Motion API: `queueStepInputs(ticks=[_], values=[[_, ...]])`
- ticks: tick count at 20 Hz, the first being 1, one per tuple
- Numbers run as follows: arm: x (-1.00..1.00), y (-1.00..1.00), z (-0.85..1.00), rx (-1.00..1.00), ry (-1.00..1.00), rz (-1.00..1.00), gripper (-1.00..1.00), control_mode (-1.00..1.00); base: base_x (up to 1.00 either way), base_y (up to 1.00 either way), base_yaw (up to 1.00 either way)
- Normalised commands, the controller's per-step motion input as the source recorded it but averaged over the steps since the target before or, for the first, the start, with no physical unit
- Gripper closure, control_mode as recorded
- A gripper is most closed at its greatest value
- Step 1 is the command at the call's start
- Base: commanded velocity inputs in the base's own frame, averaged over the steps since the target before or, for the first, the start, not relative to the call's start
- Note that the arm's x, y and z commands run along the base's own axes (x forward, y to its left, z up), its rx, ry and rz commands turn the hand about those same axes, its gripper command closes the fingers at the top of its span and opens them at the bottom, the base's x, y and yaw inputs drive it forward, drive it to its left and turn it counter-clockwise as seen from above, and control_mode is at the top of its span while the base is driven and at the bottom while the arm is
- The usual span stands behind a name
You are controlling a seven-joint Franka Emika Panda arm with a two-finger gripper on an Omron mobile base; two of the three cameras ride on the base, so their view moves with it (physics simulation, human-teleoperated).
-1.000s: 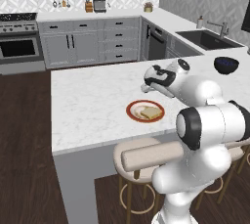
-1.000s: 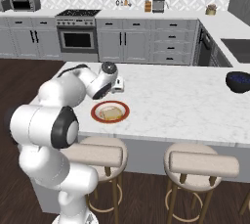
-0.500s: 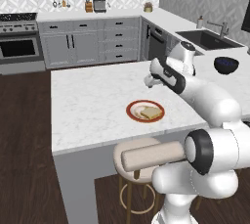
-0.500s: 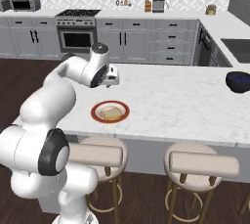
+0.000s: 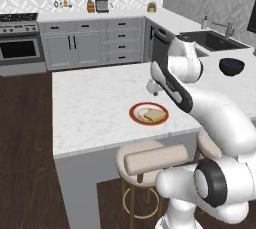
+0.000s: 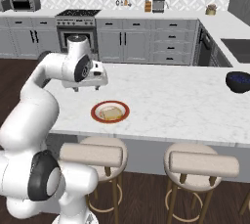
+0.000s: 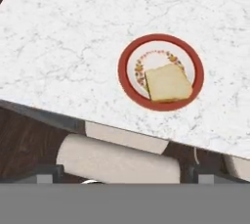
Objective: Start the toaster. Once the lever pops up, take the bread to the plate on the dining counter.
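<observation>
The bread (image 5: 154,115) (image 6: 112,113) (image 7: 168,83), a small golden-tan slice, lies flat on the plate (image 5: 136,114) (image 6: 96,112) (image 7: 127,85) with the red-orange rim. The plate rests near the front edge of the white marble dining counter (image 5: 95,108) (image 6: 185,100) (image 7: 63,47). My gripper (image 5: 154,87) (image 6: 88,87) hangs above the counter, just behind the plate and apart from it. It is open and holds nothing. In the hand view I look down on the plate from well above. The toaster is out of view.
A dark blue bowl (image 5: 231,66) (image 6: 239,81) stands at the counter's far right. Two padded stools (image 6: 93,154) (image 6: 200,164) sit under the front edge. A stove (image 6: 75,22), grey cabinets and a sink (image 5: 210,40) line the back and right walls.
My arm's elbow has swung down and away from the counter, and the hand has drifted slightly away from the plate. The bread and plate have stayed put.
</observation>
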Motion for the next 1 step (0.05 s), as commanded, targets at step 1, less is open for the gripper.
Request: queueStepInputs(ticks=[1], values=[[-0.80, 0.00, 0.08, -0.03, 0.00, 0.00, -1.00, -1.00, 0.00, 0.00, 0.00]])
